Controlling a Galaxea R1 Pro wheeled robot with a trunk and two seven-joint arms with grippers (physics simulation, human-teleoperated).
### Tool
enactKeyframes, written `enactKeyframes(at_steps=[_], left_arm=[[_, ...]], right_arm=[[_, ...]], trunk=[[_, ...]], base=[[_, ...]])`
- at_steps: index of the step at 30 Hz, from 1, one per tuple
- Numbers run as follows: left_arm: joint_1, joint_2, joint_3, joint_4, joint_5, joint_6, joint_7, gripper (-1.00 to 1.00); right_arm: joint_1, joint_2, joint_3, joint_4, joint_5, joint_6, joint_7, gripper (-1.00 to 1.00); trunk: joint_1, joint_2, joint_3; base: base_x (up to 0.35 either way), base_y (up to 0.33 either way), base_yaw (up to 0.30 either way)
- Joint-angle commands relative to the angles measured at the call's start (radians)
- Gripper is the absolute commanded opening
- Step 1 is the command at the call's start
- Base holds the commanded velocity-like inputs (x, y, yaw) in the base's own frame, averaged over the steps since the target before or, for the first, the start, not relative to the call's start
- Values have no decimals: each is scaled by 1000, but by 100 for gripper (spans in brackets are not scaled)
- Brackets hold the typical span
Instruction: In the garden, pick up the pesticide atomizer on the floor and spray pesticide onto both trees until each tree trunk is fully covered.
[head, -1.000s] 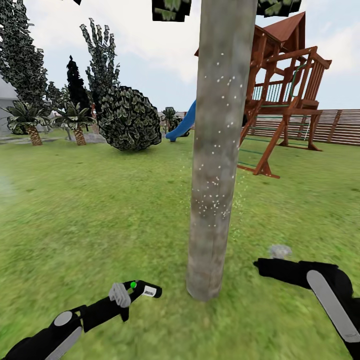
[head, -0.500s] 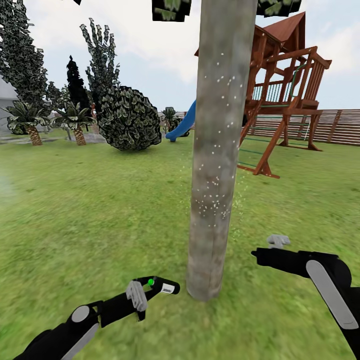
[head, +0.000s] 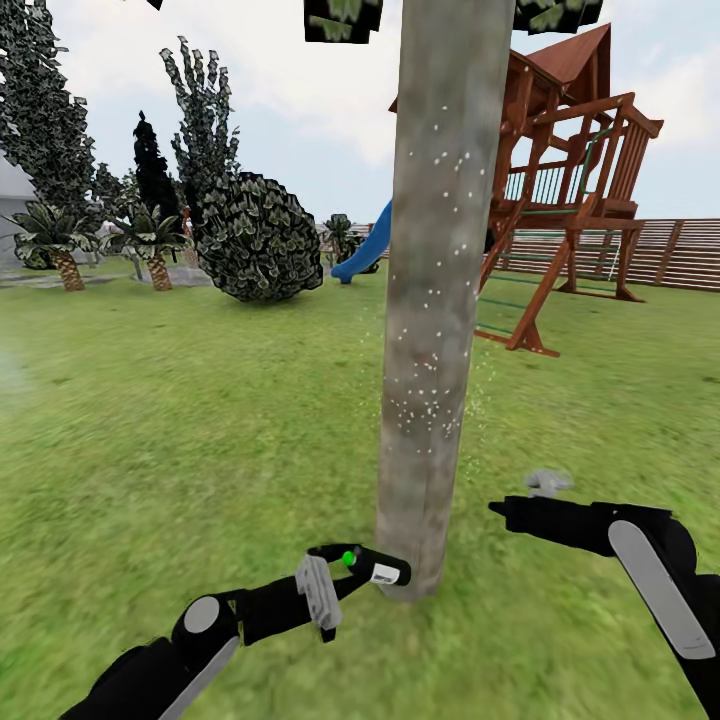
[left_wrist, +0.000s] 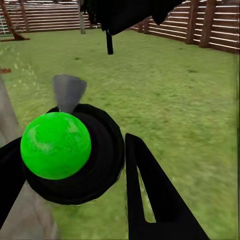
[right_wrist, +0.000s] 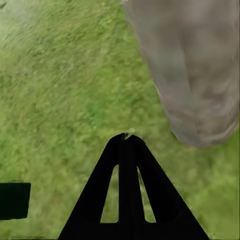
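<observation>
Pesticide atomizer (head: 372, 568) clamped in left end effector (head: 335, 580), nozzle at tree trunk (head: 432, 300) base. White pesticide (head: 420, 410) specks sparse; coverage partial. Right end effector (right_wrist: 126, 137) pinched closed, empty.

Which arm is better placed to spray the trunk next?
Left. Its pincer holds the atomizer right at the trunk base, while the right pincer is shut and empty.
</observation>
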Motion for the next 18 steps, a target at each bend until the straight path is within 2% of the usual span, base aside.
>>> enactKeyframes(at_steps=[1, 6, 11, 12, 15, 18], left_arm=[[-1, -10, -3, 1, 2, -4, 3, -100], [-1, -38, -10, 31, -3, 0, 2, -100], [-2, -45, -30, 46, -4, 7, 1, -100], [-2, -45, -31, 47, -13, 10, 0, -100], [-2, -54, -32, 48, -91, 29, -6, -100], [-2, -62, -32, 49, -109, 34, -16, -100]], right_arm=[[-1, -1, 9, 0, -7, 3, 13, -100], [-1, 2, 59, 0, -36, 3, 17, -100], [-1, 4, 85, 0, -39, 3, 17, -100], [-1, 6, 87, 0, -39, 3, 17, -100], [-2, 18, 108, 0, -40, 3, 16, -100], [-3, 20, 119, 0, -40, 3, 16, -100]], trunk=[[0, -1, -1], [0, -1, -1], [0, -1, -1], [0, -1, -1], [0, -1, -1], [0, -1, -1]], base=[[0, 0, 0], [0, 0, 0], [0, 0, 0], [0, 0, 0], [0, 0, 0], [0, 0, 0]])
